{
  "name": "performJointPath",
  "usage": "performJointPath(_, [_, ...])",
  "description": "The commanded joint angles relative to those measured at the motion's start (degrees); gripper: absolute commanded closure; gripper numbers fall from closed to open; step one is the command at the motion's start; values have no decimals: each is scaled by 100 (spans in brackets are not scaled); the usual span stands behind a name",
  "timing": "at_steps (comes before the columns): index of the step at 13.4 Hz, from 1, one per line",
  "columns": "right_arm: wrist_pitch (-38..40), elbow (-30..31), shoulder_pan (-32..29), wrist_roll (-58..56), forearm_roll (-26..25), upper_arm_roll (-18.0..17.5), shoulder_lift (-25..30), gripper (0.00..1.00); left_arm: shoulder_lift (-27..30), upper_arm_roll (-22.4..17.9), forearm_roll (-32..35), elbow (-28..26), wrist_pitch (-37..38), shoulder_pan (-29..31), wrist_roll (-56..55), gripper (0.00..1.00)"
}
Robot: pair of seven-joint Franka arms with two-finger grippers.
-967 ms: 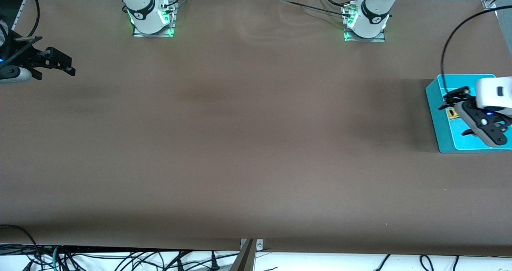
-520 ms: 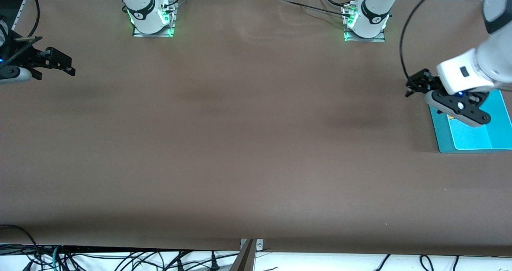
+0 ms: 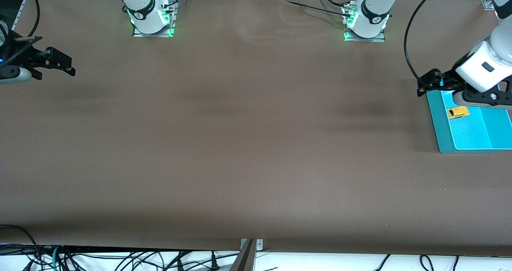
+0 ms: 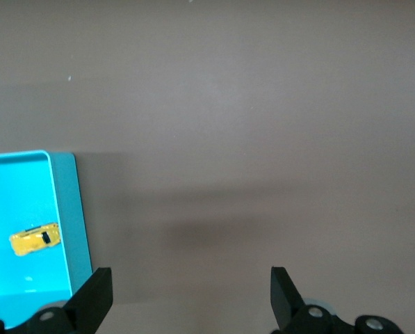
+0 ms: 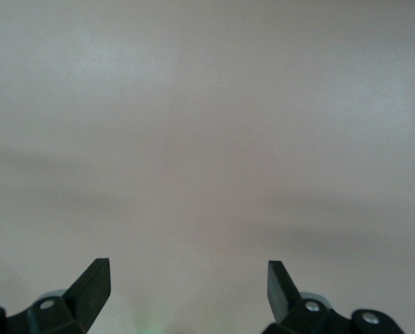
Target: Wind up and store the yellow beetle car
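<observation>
Since a second ago the left arm has lifted away from the blue bin and swung up toward its own base, uncovering the yellow beetle car (image 3: 457,112), which now lies inside the blue bin (image 3: 439,127) on the floor of it, close to the wall facing the table's middle, at the left arm's end of the table. From the left wrist view the car (image 4: 35,241) seems to rest on its side or at a slant, though it is too small to be sure. Nothing touches it. The left gripper (image 3: 430,83) hangs over the bin's corner and the bare brown table (image 3: 248,143) just beside it, its fingers (image 4: 94,298) spread wide and empty. The right gripper (image 3: 56,63) waits over the table's edge at the right arm's end, also spread wide with nothing between its fingers (image 5: 92,284). Judging by how things lie, the storing looks done: the car is in the bin and released. Whether it was wound cannot be read from these views; what is left seems only for the left arm to pull back clear.
</observation>
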State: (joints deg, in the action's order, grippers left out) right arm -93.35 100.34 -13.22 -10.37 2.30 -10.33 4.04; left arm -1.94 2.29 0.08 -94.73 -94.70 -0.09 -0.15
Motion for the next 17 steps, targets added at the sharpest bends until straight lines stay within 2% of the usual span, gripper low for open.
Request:
performJointPath(1, [106,-120,4,79,51,14,-44,0,352,-9,-52,-407,-172,-123,-222,0])
performJointPath(8, [115,-120,4,79,51,14,-43,0,502,158,-88,-494,14,114,-143,0])
performJointPath(12, [115,-120,4,79,52,14,-35,0,554,492,-79,-520,5,351,-152,0])
performJointPath(17, [115,-111,4,88,52,5,-35,0,502,492,-70,-450,31,343,-196,0])
